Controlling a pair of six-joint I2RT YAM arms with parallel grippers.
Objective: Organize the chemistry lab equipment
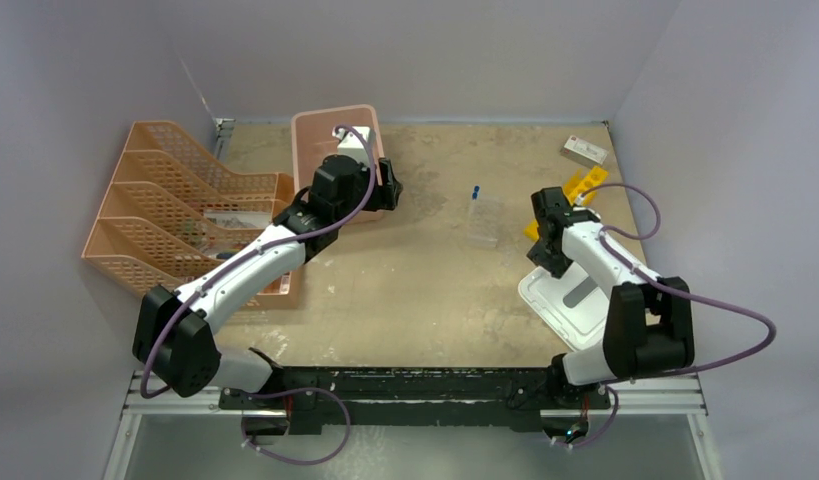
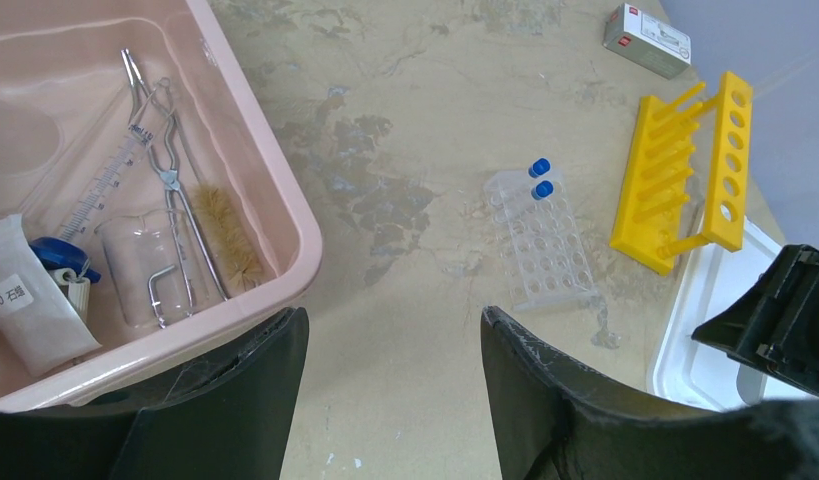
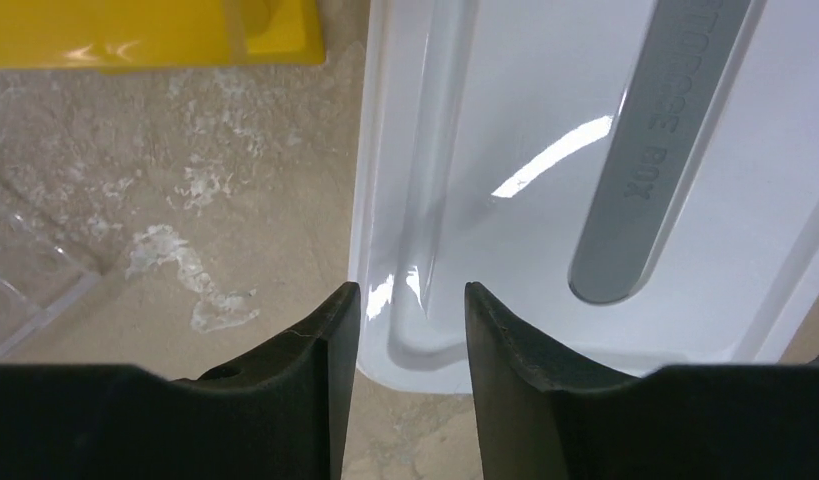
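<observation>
In the pink bin (image 2: pixel 285 210) lay silver scissor-tongs (image 2: pixel 170 180), a bristly brown brush (image 2: pixel 225 235) and a tiny clear beaker (image 2: pixel 135 265). The left gripper (image 2: pixel 395 330) hung spread and empty. Mid-table, the clear rack (image 2: pixel 545 250) held two blue-capped tubes (image 2: pixel 541 178), with the yellow holed rack (image 2: pixel 685 170) to its right. The right gripper (image 3: pixel 407 300) was parted astride the white lid's (image 3: pixel 505 120) rim.

Metal scissor-tongs (image 2: pixel 170 180), wire tube brush (image 2: pixel 230 235) and tiny glass beaker (image 2: pixel 140 265) lie in the pink bin (image 2: pixel 285 190). Two blue-capped clear tubes (image 2: pixel 540 178) stand in the clear rack (image 2: pixel 540 245), with the yellow holed rack (image 2: pixel 685 170) near it.
</observation>
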